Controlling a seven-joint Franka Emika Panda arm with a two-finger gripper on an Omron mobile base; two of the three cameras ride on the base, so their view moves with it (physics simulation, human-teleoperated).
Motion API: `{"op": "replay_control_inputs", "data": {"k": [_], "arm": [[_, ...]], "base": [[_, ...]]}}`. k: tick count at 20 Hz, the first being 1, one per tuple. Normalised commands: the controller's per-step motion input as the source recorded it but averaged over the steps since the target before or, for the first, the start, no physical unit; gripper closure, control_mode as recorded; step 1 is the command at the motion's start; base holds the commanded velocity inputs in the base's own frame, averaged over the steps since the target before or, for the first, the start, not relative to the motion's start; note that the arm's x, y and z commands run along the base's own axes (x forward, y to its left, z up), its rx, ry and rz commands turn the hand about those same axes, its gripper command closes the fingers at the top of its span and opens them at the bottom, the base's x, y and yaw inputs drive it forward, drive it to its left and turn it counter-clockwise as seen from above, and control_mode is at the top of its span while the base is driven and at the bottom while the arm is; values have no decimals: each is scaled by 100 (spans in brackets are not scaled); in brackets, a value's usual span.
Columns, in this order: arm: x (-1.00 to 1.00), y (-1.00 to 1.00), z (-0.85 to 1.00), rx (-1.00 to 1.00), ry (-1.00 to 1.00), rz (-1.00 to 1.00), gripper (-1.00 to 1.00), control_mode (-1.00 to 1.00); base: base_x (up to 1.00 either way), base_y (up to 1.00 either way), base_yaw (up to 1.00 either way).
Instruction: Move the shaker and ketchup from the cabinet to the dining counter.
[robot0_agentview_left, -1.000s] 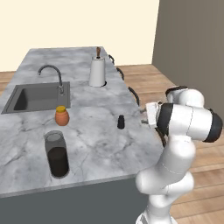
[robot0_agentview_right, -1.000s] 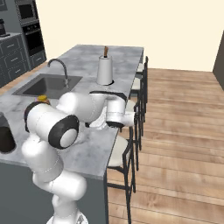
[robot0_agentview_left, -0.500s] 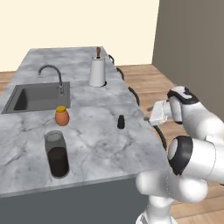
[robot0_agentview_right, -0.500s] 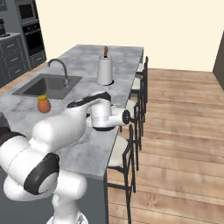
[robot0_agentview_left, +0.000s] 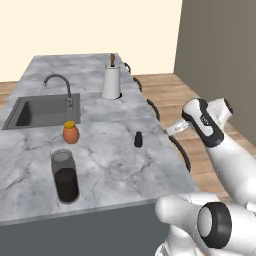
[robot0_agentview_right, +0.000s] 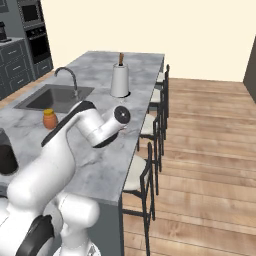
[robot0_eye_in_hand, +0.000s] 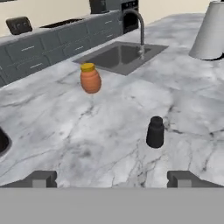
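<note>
step: shaker (robot0_eye_in_hand: 155, 131) stands upright on the dining counter (robot0_agentview_left: 110, 155), ketchup not yet fetched | gripper (robot0_eye_in_hand: 113, 178): jaws wide apart, empty, clear of the shaker | risk: the arm swinging off could clip the shaker and topple it; orange jar (robot0_eye_in_hand: 90, 78) and tall dark glass (robot0_agentview_left: 65, 175) stand near

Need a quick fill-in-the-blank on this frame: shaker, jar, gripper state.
1. The shaker stands upright on the ____ counter.
2. The jar beside the sink has a ____ lid.
3. The fingers of the gripper are ____, holding nothing.
4. The paper towel roll stands ____ from the base than the shaker.

Missing: dining; yellow; open; farther
</note>
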Motion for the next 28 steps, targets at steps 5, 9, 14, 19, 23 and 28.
{"op": "replay_control_inputs", "data": {"k": [5,9,14,19,23,28], "arm": [[-47,11,12,0,19,-43,-100,-100],[-34,15,7,-8,21,-35,-100,-100],[-29,6,23,-19,15,-17,-100,-100],[-35,0,25,-21,1,-4,-100,-100],[-35,-3,3,-16,-7,-1,-100,-100],[-14,0,0,-1,0,0,-100,-100]], "base": [[0,0,0],[0,0,0],[0,0,0],[0,0,0],[0,0,0],[0,0,0]]}}
